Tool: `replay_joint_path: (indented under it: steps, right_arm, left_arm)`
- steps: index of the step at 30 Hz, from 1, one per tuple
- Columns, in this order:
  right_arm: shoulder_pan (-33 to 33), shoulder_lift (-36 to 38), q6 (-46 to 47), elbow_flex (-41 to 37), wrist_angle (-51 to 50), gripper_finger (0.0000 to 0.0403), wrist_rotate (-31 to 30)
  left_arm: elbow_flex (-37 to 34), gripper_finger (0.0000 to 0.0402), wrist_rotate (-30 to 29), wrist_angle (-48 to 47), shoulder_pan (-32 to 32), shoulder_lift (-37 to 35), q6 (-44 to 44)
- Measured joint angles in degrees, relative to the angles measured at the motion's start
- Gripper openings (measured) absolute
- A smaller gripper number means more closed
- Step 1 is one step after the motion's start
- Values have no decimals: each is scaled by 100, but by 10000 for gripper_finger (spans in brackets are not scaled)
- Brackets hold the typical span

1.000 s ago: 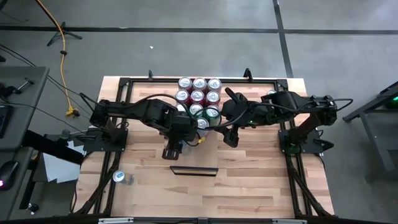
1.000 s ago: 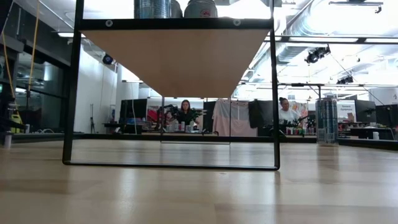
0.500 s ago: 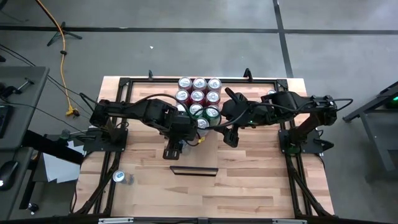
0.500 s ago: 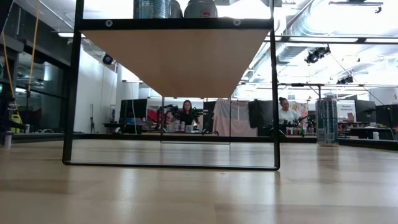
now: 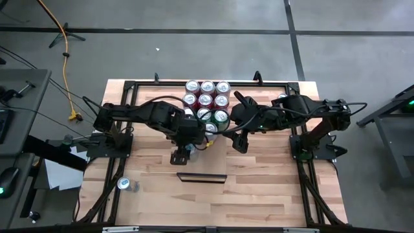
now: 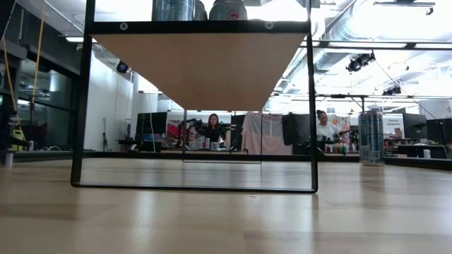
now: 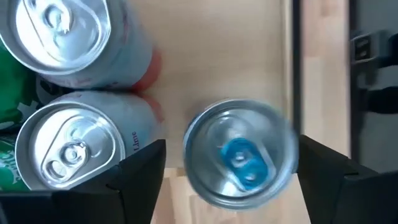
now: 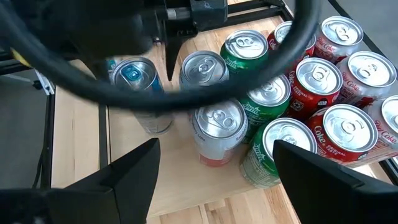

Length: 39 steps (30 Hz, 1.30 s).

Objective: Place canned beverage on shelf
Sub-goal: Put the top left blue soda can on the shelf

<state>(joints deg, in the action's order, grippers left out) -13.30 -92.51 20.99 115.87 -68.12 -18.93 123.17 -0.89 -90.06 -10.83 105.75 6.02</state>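
The shelf (image 5: 204, 162) is a narrow pale board on a black frame, seen from below in the low view (image 6: 198, 63). A silver canned beverage with a blue tab (image 7: 239, 158) stands upright on it, beside several red, green and silver cans (image 5: 207, 100). My left gripper (image 7: 233, 168) points down over this can, open, one finger on either side with a small gap to each. My right gripper (image 8: 214, 149) hovers open above the near cans, nothing between its fingers. In the right wrist view the blue-tab can (image 8: 132, 81) shows under the left arm.
One can stands on the table at the near left (image 5: 123, 184), another at the far right (image 5: 281, 98), which shows tall in the low view (image 6: 371, 137). The black frame's rails (image 5: 129, 84) border the work area. People sit in the room beyond.
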Motion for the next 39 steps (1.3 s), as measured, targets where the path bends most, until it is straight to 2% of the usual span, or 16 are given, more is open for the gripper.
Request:
replay_joint_path:
  steps: [4,11,13,17,21,23,27,30,32,33,36,39]
  right_arm:
    - [0,0,-40,0,51,298,-1]
    - [0,0,-48,-2,155,298,-1]
    - [0,1,-48,-2,151,298,-1]
    - [0,0,-31,-2,151,298,-1]
    - [0,1,-45,-2,148,298,-2]
    - [0,1,-50,-2,130,298,-1]
    - [1,0,-175,-2,129,298,-3]
    - [1,1,-199,-2,120,298,-2]
    - [15,0,-224,-2,103,298,-3]
    - [18,0,-288,-2,105,298,-3]
    - [17,2,-456,-2,105,298,-18]
    - [20,1,-498,-2,107,298,-59]
  left_arm:
    - [379,273,252,0,0,-76,95]
    - [1194,271,147,47,-2,-430,526]
    - [1071,271,50,125,-2,-696,686]
    - [669,271,-800,103,-146,-1087,1414]
    - [-40,269,-818,199,-442,-1347,1673]
    - [-403,260,-830,590,-699,-1471,1751]
    - [-850,203,-991,1571,-1388,-1616,1602]
    - [-913,120,-1170,1620,-1727,-1622,1732]
    - [-913,48,-1203,1584,-1793,-1620,1941]
    - [-913,25,-1204,1586,-1801,-1611,2017]
    - [-955,13,-1197,1607,-1808,-1529,2088]
    - [-1317,2,-1153,1706,-1812,-1446,2046]
